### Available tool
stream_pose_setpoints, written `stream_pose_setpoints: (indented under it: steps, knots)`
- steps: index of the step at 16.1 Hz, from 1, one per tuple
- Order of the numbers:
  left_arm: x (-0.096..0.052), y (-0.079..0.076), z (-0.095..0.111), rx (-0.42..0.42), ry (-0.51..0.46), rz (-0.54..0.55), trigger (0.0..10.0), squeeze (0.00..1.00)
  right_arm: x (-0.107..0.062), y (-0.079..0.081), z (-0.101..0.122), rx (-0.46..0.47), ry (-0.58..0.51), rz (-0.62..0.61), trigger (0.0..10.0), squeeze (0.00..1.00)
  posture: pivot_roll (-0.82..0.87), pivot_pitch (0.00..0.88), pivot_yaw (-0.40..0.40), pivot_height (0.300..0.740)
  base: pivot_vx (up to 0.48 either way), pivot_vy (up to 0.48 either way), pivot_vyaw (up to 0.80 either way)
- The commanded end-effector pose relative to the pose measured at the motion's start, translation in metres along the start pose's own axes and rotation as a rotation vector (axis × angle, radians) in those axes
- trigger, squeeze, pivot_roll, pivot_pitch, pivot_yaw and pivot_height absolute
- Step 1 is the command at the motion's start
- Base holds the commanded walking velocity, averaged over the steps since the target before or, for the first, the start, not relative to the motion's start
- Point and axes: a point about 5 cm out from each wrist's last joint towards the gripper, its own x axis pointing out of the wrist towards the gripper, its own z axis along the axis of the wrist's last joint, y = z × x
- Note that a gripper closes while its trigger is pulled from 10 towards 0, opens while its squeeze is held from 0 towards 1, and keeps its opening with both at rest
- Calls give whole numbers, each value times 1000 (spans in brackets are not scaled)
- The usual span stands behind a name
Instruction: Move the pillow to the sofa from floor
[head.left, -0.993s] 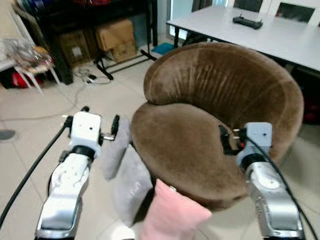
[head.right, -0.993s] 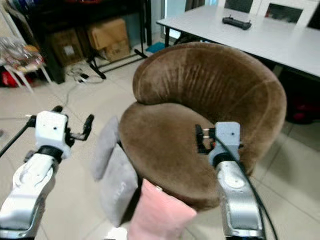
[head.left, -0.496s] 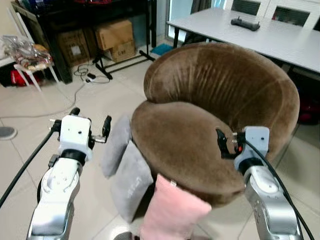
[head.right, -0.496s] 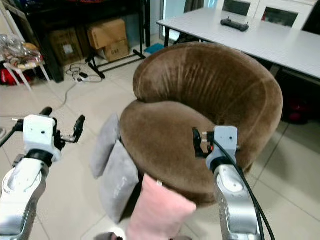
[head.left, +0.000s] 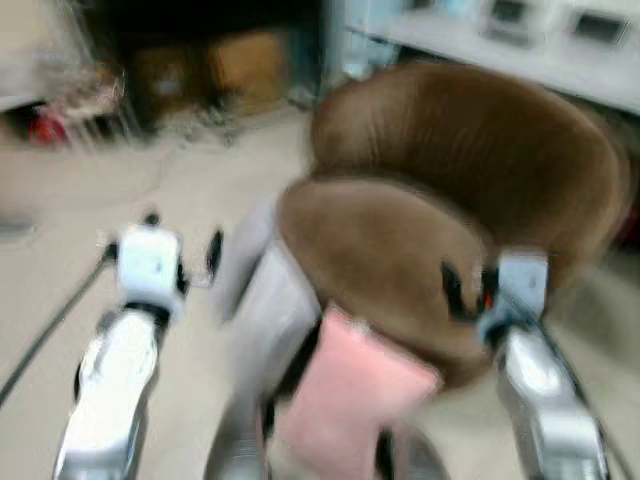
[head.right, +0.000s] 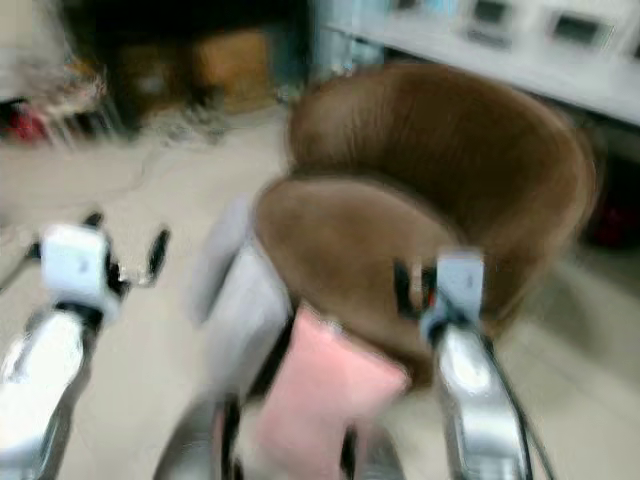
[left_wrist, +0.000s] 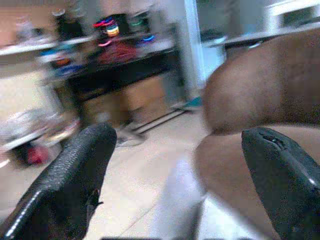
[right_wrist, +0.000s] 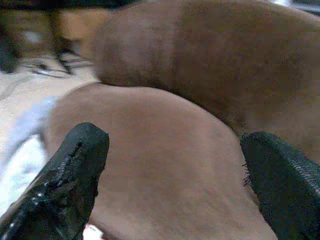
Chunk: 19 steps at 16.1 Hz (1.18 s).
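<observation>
1. Pale floor tiles (head.left: 60, 250) are seen in the blurred left eye view, with a dark shelf unit (head.left: 200, 50) behind and a white worktop (head.left: 520, 50) at the back right. A round brown sofa (head.left: 470, 170) is set in the middle. A pink pillow (head.left: 350, 390) is propped on the floor against the sofa's front, touching it, and two grey pillows (head.left: 270, 300) are leaned against the sofa just to its left.
2. The left end effector (head.left: 180, 235) is held above the floor beside the grey pillows, fingers parted. The right end effector (head.left: 465, 290) is held over the sofa seat's front.
3. In the right eye view, the same scene is shown, equally blurred.
4. In the left wrist view, both black fingers (left_wrist: 70, 185) are spread wide apart with nothing gripped; the sofa and both grey pillows are seen beyond.
5. In the right wrist view, the fingers (right_wrist: 65, 180) are likewise spread wide and empty, with the sofa seat between them.
</observation>
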Motion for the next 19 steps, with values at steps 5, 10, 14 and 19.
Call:
stream_pose_setpoints:
  steps: [5, 10, 14, 19]
  knots:
    - [2, 0, -1, 21, 28, 25, 10000, 0, -1, 1, -4, 0, 11, 9, 10000, 0, 16, 0, -4, 545, 0, 0, 0]
    - [4, 3, 0, -8, 12, 36, 10000, 0, 0, 2, -5, 3, 13, 12, 10000, 0, 16, 0, -7, 545, 0, 0, 0]
    - [3, 3, -1, -9, 11, 32, 10000, 0, 1, 1, -11, 29, 39, 4, 10000, 0, 15, 0, -9, 545, 126, 0, -183]
    - [4, 3, -1, -7, 8, 23, 10000, 0, 1, -1, -11, 11, 34, -4, 10000, 0, 17, 0, -7, 545, 262, 0, -671]
